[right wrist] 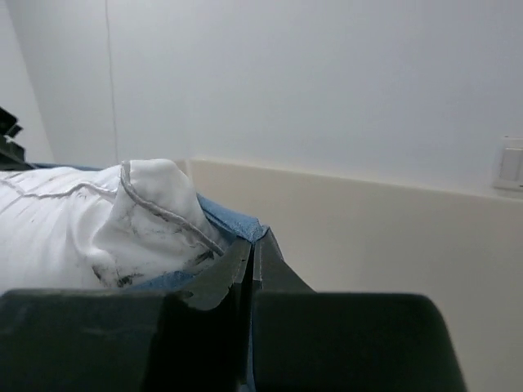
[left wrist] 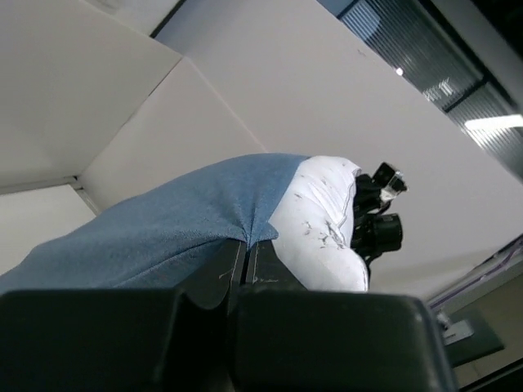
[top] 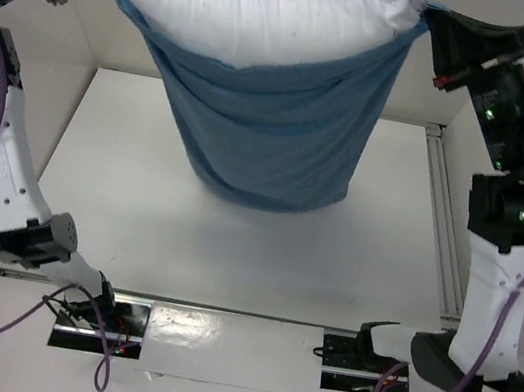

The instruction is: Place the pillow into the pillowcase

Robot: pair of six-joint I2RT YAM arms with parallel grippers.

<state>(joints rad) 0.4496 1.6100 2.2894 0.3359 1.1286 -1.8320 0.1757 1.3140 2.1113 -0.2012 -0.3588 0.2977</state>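
Clearly, the left tool was clamped shut on one corner of the pillowcase mouth, and the right tool was clamped likewise on the opposite corner. The sack hung between them over the counter. The pillow sat inside, its top edge proud of the mouth between the tools. Its weight hung on two thin pinches, so a slipping hem would probably tip it out. Every view showed cloth nipped at the tips; only the overhead view showed the sack's full hanging length.
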